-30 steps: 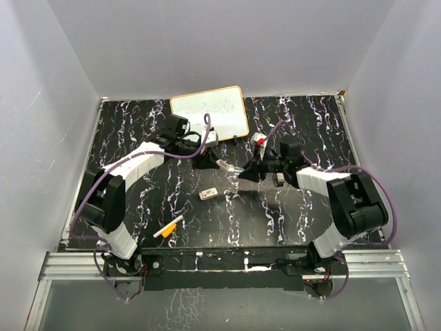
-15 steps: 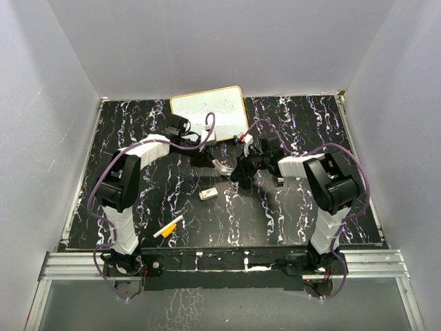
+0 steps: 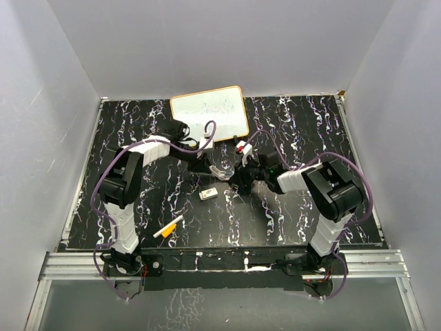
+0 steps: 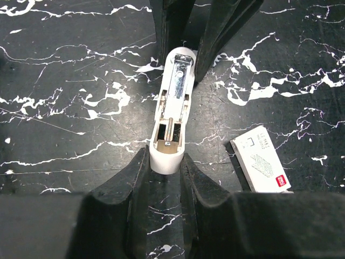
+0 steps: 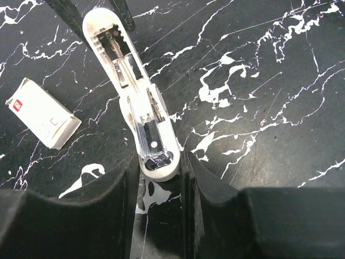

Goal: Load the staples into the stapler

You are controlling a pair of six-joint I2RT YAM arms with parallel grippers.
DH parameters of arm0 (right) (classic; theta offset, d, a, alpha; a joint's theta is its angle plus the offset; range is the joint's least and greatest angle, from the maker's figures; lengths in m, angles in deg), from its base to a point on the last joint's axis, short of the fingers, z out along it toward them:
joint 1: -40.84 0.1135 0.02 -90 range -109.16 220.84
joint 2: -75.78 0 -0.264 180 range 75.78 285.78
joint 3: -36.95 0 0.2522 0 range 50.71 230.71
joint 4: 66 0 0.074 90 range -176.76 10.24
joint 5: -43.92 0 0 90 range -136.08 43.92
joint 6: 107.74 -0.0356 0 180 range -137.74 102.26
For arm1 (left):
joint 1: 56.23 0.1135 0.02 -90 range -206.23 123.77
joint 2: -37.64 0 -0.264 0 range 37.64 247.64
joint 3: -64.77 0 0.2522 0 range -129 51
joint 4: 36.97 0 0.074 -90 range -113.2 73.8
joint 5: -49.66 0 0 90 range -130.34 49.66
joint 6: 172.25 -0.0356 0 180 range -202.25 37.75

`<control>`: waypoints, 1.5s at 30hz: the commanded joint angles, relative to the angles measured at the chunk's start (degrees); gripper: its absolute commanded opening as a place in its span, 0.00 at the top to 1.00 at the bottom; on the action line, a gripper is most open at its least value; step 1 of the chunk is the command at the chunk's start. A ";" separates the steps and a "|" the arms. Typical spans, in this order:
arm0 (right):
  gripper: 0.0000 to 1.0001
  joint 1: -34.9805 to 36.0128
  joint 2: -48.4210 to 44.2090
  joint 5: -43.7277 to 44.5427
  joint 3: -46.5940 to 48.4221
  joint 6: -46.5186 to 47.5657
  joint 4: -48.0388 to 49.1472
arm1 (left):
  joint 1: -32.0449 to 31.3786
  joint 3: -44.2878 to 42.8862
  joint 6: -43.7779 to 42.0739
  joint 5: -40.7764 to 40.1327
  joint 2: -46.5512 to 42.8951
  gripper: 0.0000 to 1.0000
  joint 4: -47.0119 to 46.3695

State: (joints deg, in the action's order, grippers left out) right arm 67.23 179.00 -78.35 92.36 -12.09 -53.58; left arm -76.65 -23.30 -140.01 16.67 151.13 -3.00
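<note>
The white stapler [image 4: 173, 102] is held opened out just above the black marbled table, its metal channel and spring showing [image 5: 126, 70]. My left gripper [image 4: 164, 157] is shut on one end of it. My right gripper [image 5: 160, 160] is shut on the opposite end, its dark fingers [image 4: 223, 27] showing at the top of the left wrist view. From above, the stapler [image 3: 220, 168] spans the gap between left gripper [image 3: 205, 163] and right gripper [image 3: 240, 180]. The staples, a small white pack [image 3: 209, 194], lie flat on the table just beside the stapler [image 4: 261, 160] [image 5: 42, 113], touched by neither gripper.
A whiteboard [image 3: 210, 114] lies at the back of the table behind the grippers. An orange-and-white marker pen [image 3: 169, 227] rests near the front left. Grey walls enclose the table on three sides.
The right gripper has moved left and slightly toward the near edge, its arm folding in. The stapler and left gripper shifted a little the same way. The staples pack and pen stayed put.
</note>
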 commanded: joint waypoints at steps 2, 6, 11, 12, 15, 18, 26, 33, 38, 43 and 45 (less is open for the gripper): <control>0.62 1.13 -2.74 4.39 -4.81 -0.75 -0.40 | -0.32 1.40 -4.45 1.32 -2.26 1.00 3.76; 0.45 1.53 -2.85 4.31 -6.02 -1.23 0.00 | -0.32 0.59 -5.62 1.00 -1.84 0.99 4.95; 0.31 1.57 -4.52 2.34 -6.76 -1.44 1.20 | -0.32 -0.18 -6.24 1.93 -1.36 0.92 6.14; 0.31 1.56 -4.78 2.04 -6.76 -1.24 1.17 | -0.38 -0.16 -6.20 2.03 -1.47 0.92 6.16; 0.32 1.57 -5.72 2.08 -7.19 -0.39 1.73 | -0.41 -0.10 -5.88 2.00 -1.96 0.92 5.84; 0.33 1.55 -6.78 1.99 -6.79 0.55 1.78 | -0.62 -0.89 -5.08 2.57 -2.43 0.92 6.16; 0.31 1.47 -9.80 -0.69 -4.97 4.29 -1.38 | -1.08 -3.05 -2.96 2.31 -5.01 0.93 6.89; 0.29 0.59 -11.18 -2.07 -2.88 5.08 -3.98 | -1.59 -3.78 -3.49 -0.12 -4.39 0.87 7.55; 0.26 -0.26 -12.79 -0.55 1.17 6.00 -10.97 | -1.64 -3.58 -3.81 -1.06 -4.26 0.74 7.55; 0.21 -2.68 -16.55 5.39 6.20 9.26 -22.13 | -1.65 -3.50 -4.03 -1.54 -4.65 0.60 7.82; 0.19 -4.25 -18.38 8.06 7.29 10.39 -26.02 | -1.66 -3.48 -3.95 -1.68 -4.92 0.52 7.70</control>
State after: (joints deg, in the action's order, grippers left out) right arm 65.62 165.52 -75.93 95.40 -5.12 -71.68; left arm -78.10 -25.31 -142.72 13.55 149.71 3.30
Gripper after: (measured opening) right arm 0.793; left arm 0.419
